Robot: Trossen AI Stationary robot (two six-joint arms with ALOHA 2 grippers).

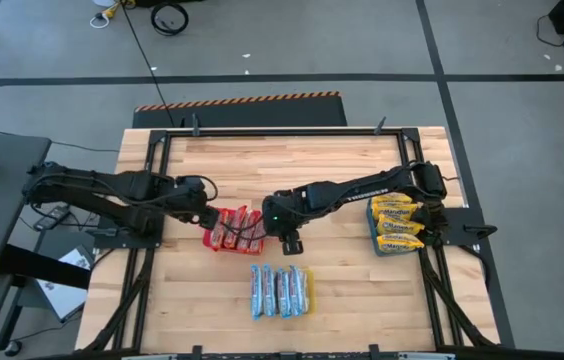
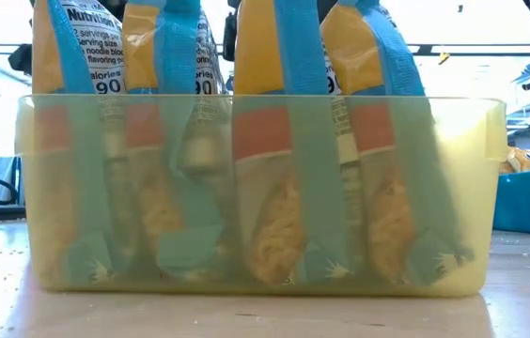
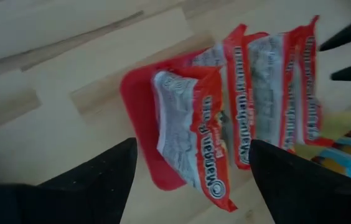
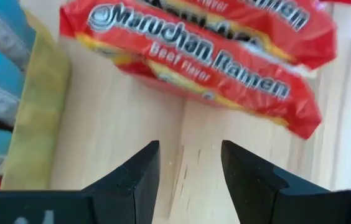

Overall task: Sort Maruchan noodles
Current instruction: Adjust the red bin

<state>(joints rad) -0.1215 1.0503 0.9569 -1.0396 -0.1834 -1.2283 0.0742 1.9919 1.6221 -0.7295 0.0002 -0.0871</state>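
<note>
Several red Maruchan packets [image 1: 236, 230] stand on edge in a red tray [image 3: 139, 106] left of the table's middle. My left gripper [image 3: 192, 143] hovers open above them, nearer the table's left edge [image 1: 209, 208]. My right gripper [image 4: 189, 146] is open over bare wood just right of the red packets [image 1: 292, 243], with one red packet [image 4: 213, 56] ahead of its fingers. Blue packets [image 1: 281, 291] stand in a yellow tray [image 2: 491, 188] near the front edge. Yellow packets [image 1: 398, 224] fill a blue tray [image 2: 528, 202] at the right.
The yellow tray [image 4: 38, 112] with the blue packets lies close beside my right gripper. Bare wood shows across the far half of the table [image 1: 292, 160] and at the front left. A dark frame [image 1: 152, 180] runs around the table's edges.
</note>
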